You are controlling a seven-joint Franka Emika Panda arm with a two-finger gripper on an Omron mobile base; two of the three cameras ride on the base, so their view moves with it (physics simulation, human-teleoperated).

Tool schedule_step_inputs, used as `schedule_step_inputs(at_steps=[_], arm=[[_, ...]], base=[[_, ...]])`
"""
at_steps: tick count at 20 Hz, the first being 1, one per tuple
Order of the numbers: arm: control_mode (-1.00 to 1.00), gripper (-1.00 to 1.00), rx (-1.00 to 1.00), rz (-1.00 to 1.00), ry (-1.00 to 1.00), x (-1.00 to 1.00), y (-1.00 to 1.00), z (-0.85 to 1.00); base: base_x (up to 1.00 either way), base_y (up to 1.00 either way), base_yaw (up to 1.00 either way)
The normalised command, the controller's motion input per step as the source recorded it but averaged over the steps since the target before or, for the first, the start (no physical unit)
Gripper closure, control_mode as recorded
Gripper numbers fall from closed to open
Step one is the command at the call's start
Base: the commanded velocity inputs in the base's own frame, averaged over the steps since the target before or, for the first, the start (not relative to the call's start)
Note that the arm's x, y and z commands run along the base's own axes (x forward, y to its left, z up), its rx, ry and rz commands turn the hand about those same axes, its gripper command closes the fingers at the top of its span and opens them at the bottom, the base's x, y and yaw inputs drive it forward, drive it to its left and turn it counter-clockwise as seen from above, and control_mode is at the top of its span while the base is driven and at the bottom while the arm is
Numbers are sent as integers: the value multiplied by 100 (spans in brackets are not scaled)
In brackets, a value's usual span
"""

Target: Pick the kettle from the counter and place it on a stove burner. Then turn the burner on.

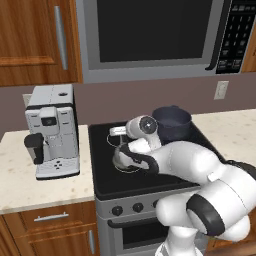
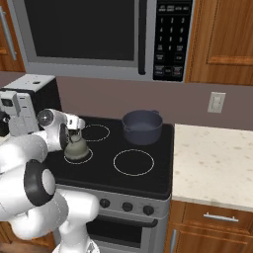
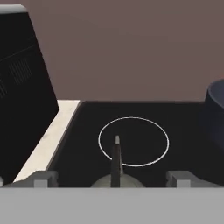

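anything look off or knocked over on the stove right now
Nothing stands out. The kettle sits upright on the front left burner, the open gripper straddling its handle. The pot stands upright at the back, and the glass looks clean, with no spill.

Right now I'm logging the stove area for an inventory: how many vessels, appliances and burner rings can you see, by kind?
Vessels: 2, a squat grey-olive metal kettle and a dark blue-grey round pot.
Appliances: 3, a white coffee machine, a steel microwave and the stove with its oven.
White burner rings visible: 3.
Total: 8.
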Motion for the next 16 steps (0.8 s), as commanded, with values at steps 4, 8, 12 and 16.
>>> schedule_step_inputs(at_steps=[4, 8, 12, 16], arm=[[-100, -100, 0, 0, -33, -100, 0, 0], [-100, -100, 0, 0, -36, -100, -3, 0], [-100, -100, 0, 0, -32, -100, -5, 4], [-100, -100, 0, 0, -19, -100, 0, 21]], base=[[0, 0, 0], [0, 0, 0], [0, 0, 0], [0, 0, 0]])
